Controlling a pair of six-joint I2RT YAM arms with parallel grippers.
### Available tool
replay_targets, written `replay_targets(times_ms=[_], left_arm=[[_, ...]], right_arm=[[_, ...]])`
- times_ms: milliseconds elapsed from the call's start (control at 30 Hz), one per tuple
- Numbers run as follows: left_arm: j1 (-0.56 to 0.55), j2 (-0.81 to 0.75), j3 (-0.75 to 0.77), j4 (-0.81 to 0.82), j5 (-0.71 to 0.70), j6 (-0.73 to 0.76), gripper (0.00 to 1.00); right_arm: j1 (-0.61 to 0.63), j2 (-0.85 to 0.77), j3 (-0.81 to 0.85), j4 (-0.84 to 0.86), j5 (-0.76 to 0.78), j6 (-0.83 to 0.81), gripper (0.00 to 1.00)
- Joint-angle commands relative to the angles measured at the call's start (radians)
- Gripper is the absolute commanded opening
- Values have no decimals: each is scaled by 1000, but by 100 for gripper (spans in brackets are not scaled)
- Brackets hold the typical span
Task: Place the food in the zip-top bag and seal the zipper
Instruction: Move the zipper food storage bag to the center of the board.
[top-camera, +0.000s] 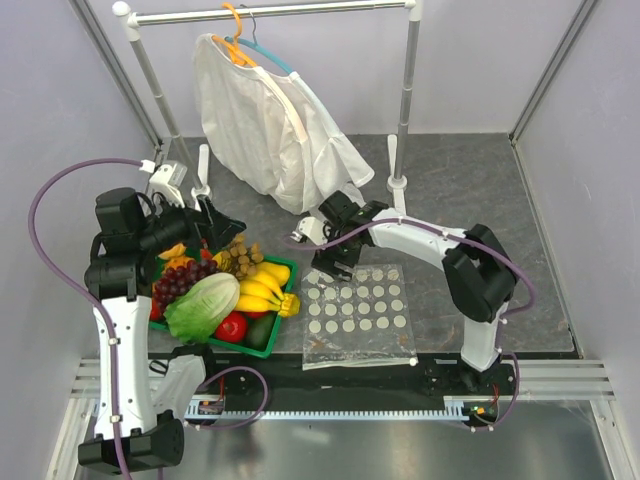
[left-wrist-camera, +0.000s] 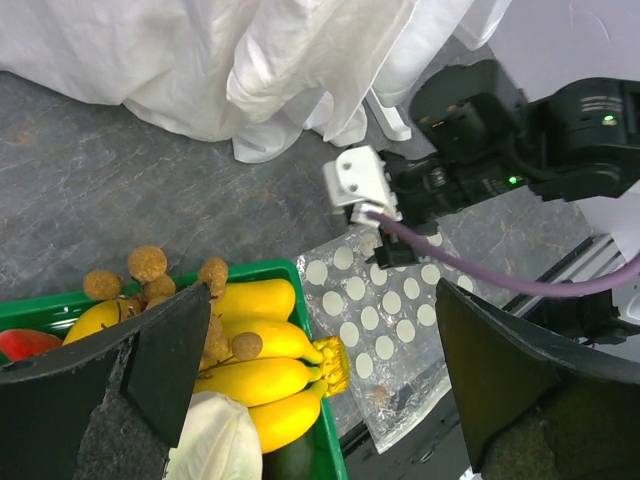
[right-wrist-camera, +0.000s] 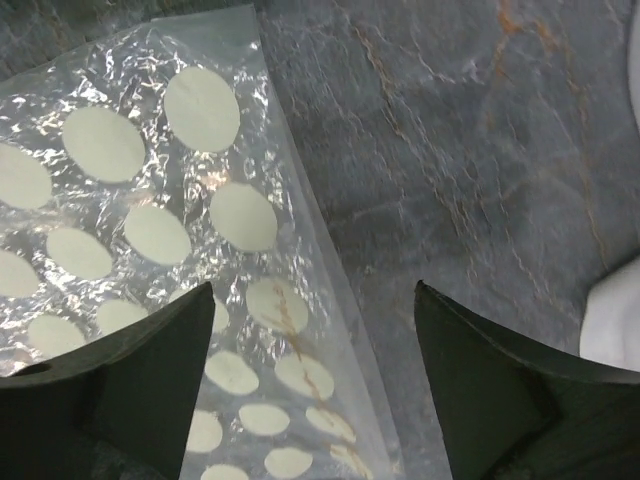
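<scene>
On the left, the left pincer (top-camera: 222, 228) hangs spread wide over the far rim of the green basket (top-camera: 220, 346). The tan berry bunch (top-camera: 238, 257) lies just at its 5 o'clock and the purple grape bunch (top-camera: 183, 278) at about 7 o'clock. This arm is plainly the nearer one to the food.

To the right, at the basket's 3 o'clock, the zip-top bag (top-camera: 358, 315) lies flat on the counter (top-camera: 470, 190), and I see no fruit inside it. The right pincer (top-camera: 330, 262) sits over the bag's far-left corner. It too is spread, pinching nothing that I can see. My judgement is that the next move turns on this: the bag's edge lies right under that gap, so the far end can be taken there.

The bag looks nearly square from above, so I cannot call its long axis. The right wrist view adds what the top view lacks — the bag's edge (right-wrist-camera: 300, 290) runs slantwise between the fingers (right-wrist-camera: 170, 370). Contact cannot be told. The left wrist view shows berries (left-wrist-camera: 147, 263) against the bananas (left-wrist-camera: 265, 345) — the zipper I cannot pick out.
</scene>
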Motion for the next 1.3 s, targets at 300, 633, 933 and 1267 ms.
replay_targets(times_ms=[300, 633, 933, 1267], left_arm=[[2, -48, -74, 88, 43, 43, 99], [2, -57, -120, 142, -5, -22, 98], [2, -36, -137, 188, -65, -102, 98], [2, -22, -143, 192, -95, -134, 98]], right_arm=[[-10, -53, -62, 5, 47, 79, 0], [-323, -264, -225, 121, 73, 478, 0], [-435, -253, -229, 161, 166, 856, 0], [-684, -267, -346, 207, -18, 1049, 32]])
